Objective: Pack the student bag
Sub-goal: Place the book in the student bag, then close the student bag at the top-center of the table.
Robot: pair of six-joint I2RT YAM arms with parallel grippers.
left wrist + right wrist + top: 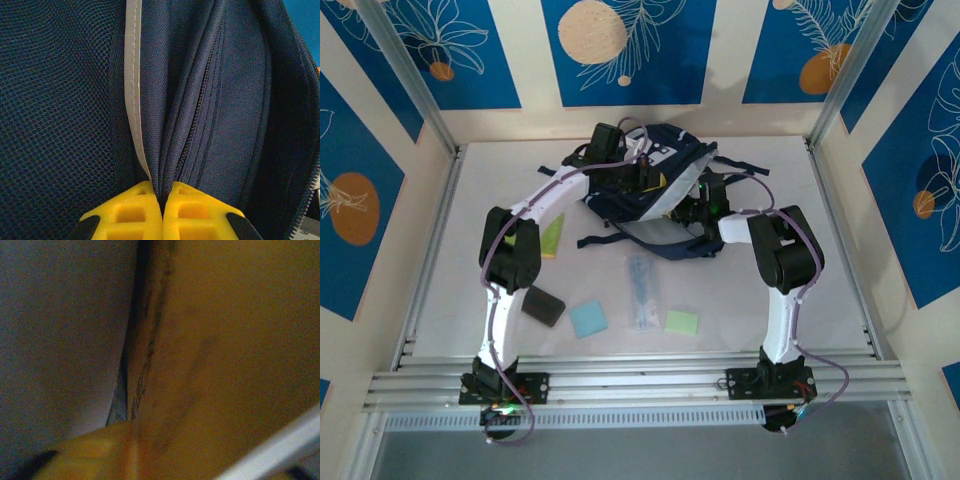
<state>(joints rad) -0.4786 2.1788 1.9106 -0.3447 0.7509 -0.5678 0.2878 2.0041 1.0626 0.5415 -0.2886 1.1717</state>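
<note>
The student bag (670,160) lies at the far middle of the worktop (800,290), and both arms hide part of it. Nearer lie a black block (542,305), a blue pad (588,319) and a green pad (681,322). The left wrist view shows the left fingers (132,212) pinched on a fold of the bag. The right fingers (90,457), perhaps inside it, are partly open.

Blue-and-cream leaf-patterned walls (620,50), white table (712,287).
</note>
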